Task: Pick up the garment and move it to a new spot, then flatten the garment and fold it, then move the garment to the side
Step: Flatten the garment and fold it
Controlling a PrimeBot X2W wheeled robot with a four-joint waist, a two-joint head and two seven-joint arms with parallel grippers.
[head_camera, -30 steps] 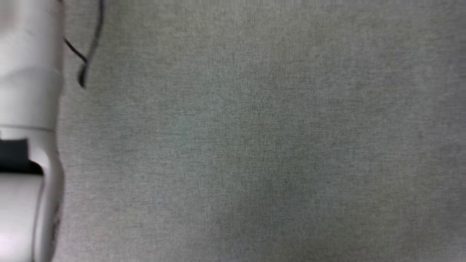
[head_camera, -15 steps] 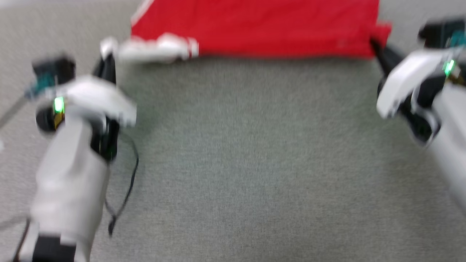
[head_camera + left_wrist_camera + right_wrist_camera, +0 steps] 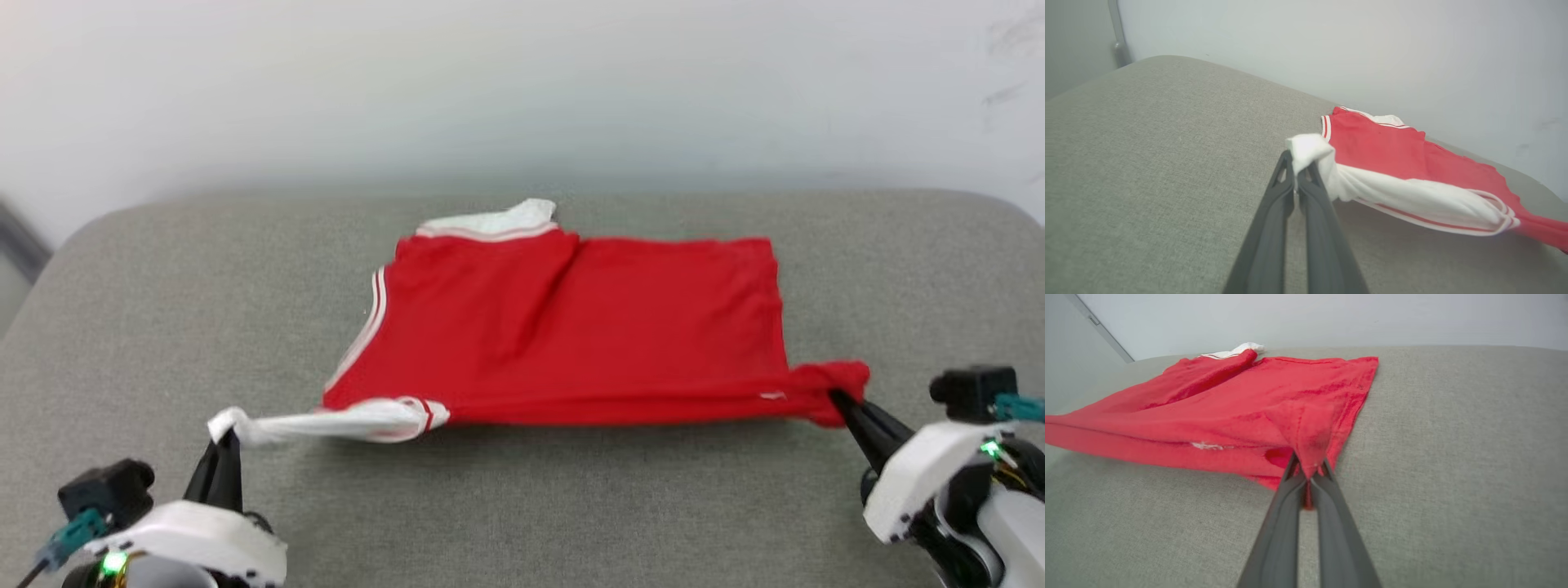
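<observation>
Lower corners of frame: left gripper (image 3: 227,445) pinched shut on the white sleeve (image 3: 326,423) tip, right gripper (image 3: 842,407) clamped on the red hem corner (image 3: 829,382); beyond, mid-frame, the garment (image 3: 571,327) lies on the grey cushion (image 3: 522,506), likely soft, light and limp, best held by its corners.

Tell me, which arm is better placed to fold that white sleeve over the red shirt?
Left. The left gripper is shut on the sleeve; the right gripper pinches the shirt at its red corner, opposite side.
</observation>
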